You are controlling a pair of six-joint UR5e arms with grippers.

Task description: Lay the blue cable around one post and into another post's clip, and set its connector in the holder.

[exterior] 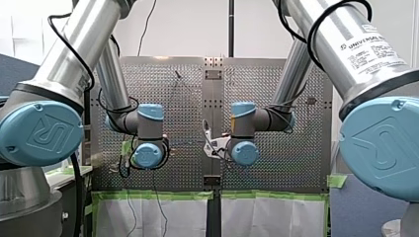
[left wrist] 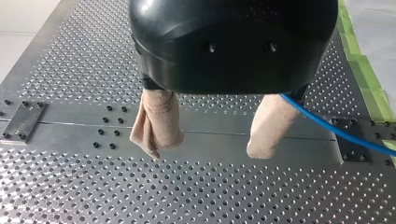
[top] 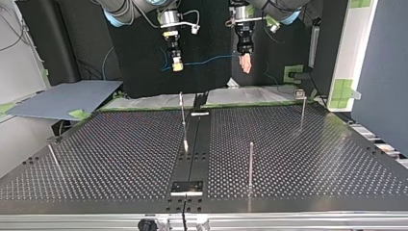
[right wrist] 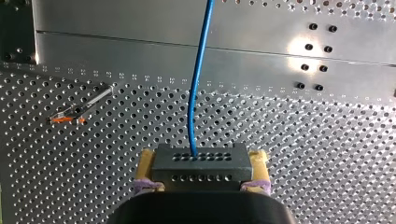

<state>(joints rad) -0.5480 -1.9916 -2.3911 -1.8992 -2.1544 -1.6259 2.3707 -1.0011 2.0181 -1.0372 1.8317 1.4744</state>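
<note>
Yellow-padded fingers of my right gripper pinch a dark grey connector from both sides, its rows of small holes facing ahead. The blue cable leaves one of those holes and runs straight on ahead of the gripper, above the perforated worktop.

On my left gripper, the beige-wrapped fingers are spread wide with nothing between them. The cable comes out from behind the outer side of one finger and runs off sideways. I cannot tell whether it touches that finger.

In the top view the cable hangs in a shallow line between the two grippers, both held well above the worktop and side by side.

Further out, the right wrist view shows a thin post with an orange end, off to one side of the cable. In the top view a slim post stands by the dark centre strip, a headed post stands toward the view's right, and a plain post stands well apart from both.
</note>
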